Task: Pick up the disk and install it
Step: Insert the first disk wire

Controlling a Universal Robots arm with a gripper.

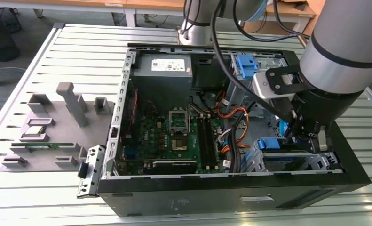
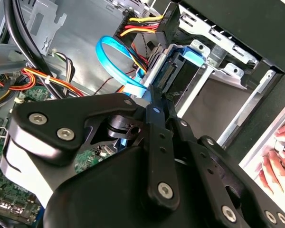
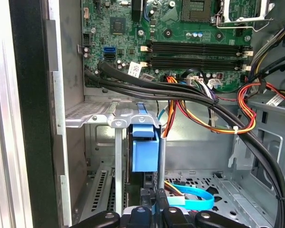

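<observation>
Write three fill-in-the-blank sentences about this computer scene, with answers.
The disk has plastic rails coloured ___. The motherboard is coloured ___. The gripper is inside the case, toward the exterior view's ___.
Answers: blue; green; right.

table: slatted metal (image 1: 85,44) | behind: wooden desks (image 1: 151,4) | floor (image 1: 32,23): grey | light: even

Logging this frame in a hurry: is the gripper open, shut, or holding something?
Gripper: cannot be told; it is right at the disk, which stands in the drive bay.
</observation>
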